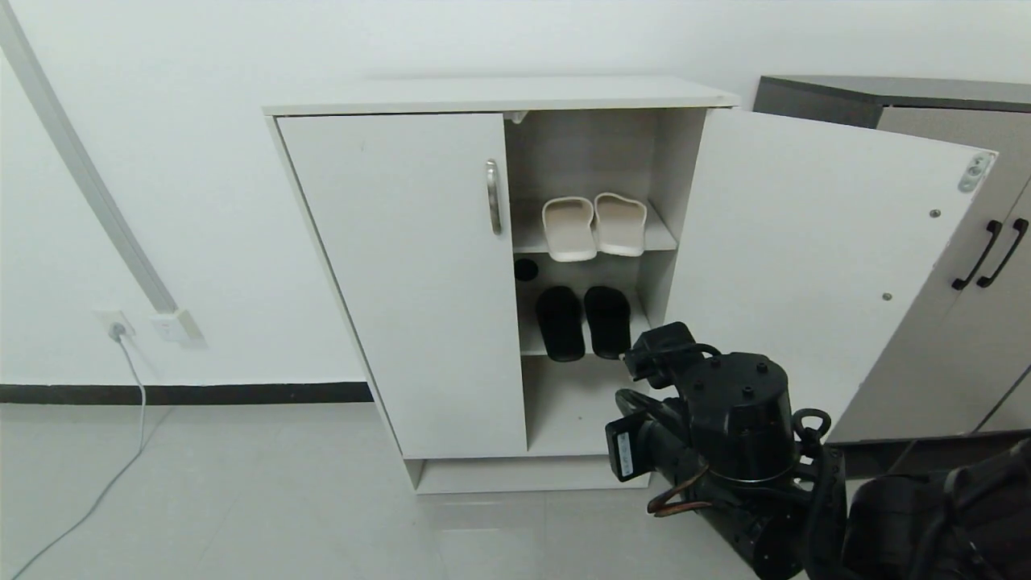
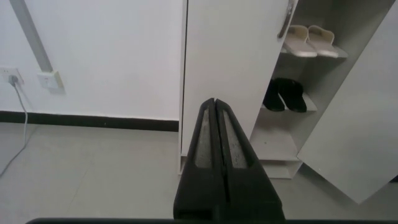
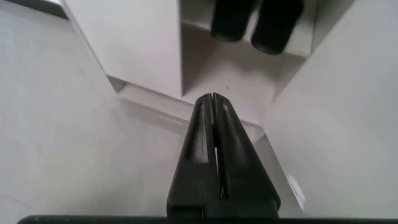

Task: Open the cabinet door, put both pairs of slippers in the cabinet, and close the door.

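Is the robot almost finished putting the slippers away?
Nearly. Done: the right cabinet door stands open, the beige slippers sit on the upper shelf, and the black slippers sit on the middle shelf. In hand: nothing. The right hand and the left hand are both shut and empty. Left: swing the open door closed.

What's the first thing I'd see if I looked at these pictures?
You'd see the white cabinet with its right door swung wide open. Inside, a cream pair of slippers sits on the upper shelf and a black pair on the shelf below. The black right gripper hangs low in front of the opening, fingers shut.
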Robot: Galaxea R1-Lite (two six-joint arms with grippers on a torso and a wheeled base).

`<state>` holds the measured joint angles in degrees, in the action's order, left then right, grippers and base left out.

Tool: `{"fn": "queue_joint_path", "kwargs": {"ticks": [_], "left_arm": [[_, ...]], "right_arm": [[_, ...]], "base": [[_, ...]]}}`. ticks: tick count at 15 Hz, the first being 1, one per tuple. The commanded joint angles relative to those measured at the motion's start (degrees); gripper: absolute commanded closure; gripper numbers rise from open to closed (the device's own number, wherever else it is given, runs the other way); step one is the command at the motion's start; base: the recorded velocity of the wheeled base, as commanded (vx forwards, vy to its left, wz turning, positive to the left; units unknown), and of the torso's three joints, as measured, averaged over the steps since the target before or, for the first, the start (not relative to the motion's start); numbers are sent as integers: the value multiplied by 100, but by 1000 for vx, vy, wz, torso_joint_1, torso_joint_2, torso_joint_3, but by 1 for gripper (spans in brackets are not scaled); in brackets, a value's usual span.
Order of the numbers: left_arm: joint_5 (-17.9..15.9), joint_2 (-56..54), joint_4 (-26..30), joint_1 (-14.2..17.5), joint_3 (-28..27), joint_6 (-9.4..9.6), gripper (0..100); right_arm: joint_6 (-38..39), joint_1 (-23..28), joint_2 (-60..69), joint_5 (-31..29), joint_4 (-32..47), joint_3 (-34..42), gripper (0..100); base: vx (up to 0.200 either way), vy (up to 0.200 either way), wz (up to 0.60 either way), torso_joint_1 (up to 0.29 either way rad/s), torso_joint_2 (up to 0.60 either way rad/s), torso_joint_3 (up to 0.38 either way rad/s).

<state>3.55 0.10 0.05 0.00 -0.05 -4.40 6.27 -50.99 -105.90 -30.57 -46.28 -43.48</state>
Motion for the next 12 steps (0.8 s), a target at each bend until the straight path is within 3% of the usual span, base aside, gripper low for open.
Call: {"fn": "queue_joint_path", "kwargs": {"ticks": [1, 4, 12], "left_arm": [[-3, -1, -5, 0, -4, 9, 100], [-3, -10, -5, 0, -4, 1, 100], [-3, -1, -5, 0, -4, 1, 100]], "right_arm": [[-3, 10, 8, -10, -22, -2, 100], [-3, 37, -10, -10, -22, -11, 100], [6, 63, -10, -10, -39, 68, 100]], "base": [[0, 0, 0, 61, -422, -369], [0, 0, 0, 35, -526, -356], [0, 0, 0, 137, -469, -334]]}}
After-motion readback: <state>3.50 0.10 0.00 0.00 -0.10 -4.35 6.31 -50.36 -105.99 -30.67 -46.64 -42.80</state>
